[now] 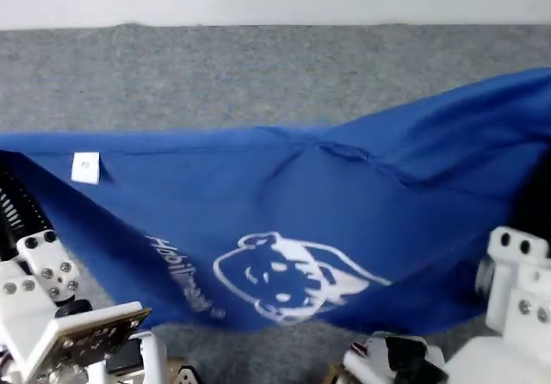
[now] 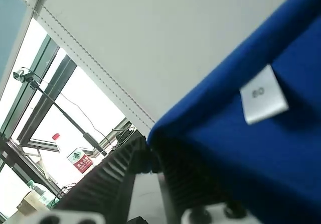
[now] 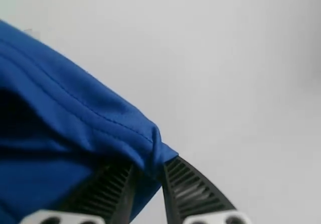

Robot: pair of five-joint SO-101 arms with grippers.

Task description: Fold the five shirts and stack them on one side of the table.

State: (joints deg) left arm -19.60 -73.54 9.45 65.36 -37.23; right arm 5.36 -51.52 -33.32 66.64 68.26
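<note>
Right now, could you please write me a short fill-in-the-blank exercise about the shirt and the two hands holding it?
1. The left hand and the right hand are both shut on the ____ shirt.
2. Near the left hand, a small ____ tag is sewn to the shirt.
3. The table beneath the shirt has a ____ surface.
Missing words: blue; white; grey.

The left arm's black ribbed gripper (image 2: 150, 156) tilts upward, pinched tight on an edge of the blue cloth shirt (image 2: 281, 148). The right arm's black ribbed gripper (image 3: 150, 171) does likewise (cloth bunched between its fingers). The white plastic left arm (image 1: 39, 272) and white plastic right arm (image 1: 516, 289) stand at opposite sides.
</note>
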